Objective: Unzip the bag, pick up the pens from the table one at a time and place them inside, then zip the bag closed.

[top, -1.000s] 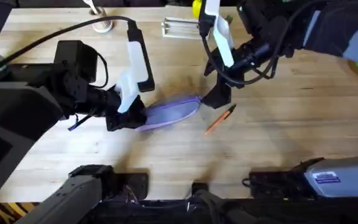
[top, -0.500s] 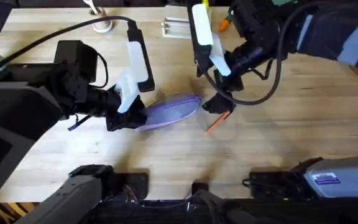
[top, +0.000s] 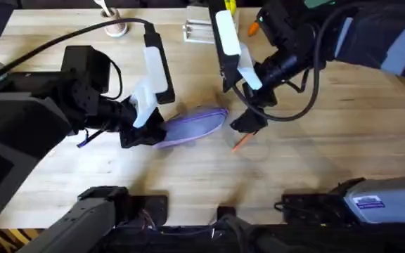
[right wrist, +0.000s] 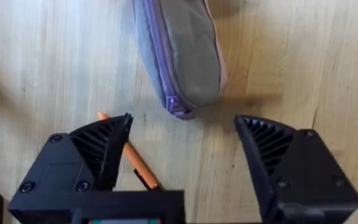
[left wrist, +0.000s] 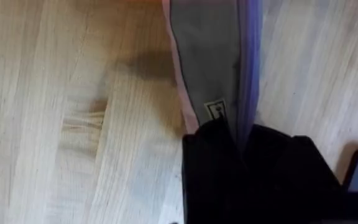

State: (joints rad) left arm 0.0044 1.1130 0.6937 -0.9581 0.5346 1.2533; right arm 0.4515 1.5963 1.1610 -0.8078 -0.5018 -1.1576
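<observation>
Presently positioned: bag [top: 192, 126] flat on the tabletop [top: 188, 176] near centre, long axis running left to right with a slight tilt, its right end farther away. Left end clamped in the left gripper [top: 146, 132]; in the left wrist view, black fingers [left wrist: 253, 168] closed over the grey-lilac fabric [left wrist: 213, 62], pinning the bag in place.

Pen [top: 240, 143] just right of the bag's right end, apart from it, on the near side. Long axis diagonal, near-left to far-right; mostly covered from overhead by the right gripper [top: 248, 124], orange near end protruding.

Right gripper fingers spread wide, holding nothing. In the right wrist view, pen [right wrist: 129, 158] beside the inner face of one finger [right wrist: 98, 149], off-centre in the opening; the other finger [right wrist: 272, 149] well apart from it. Bag end [right wrist: 179, 56] directly ahead of the opening.

Judged relation for the coming move: right arm nearer the zipper pull; left arm committed to holding the bag. Recommended: move the opening forward to the zipper pull at the bag's right end, leaving the pen on the table. Zipper state not discernible with certainty.
</observation>
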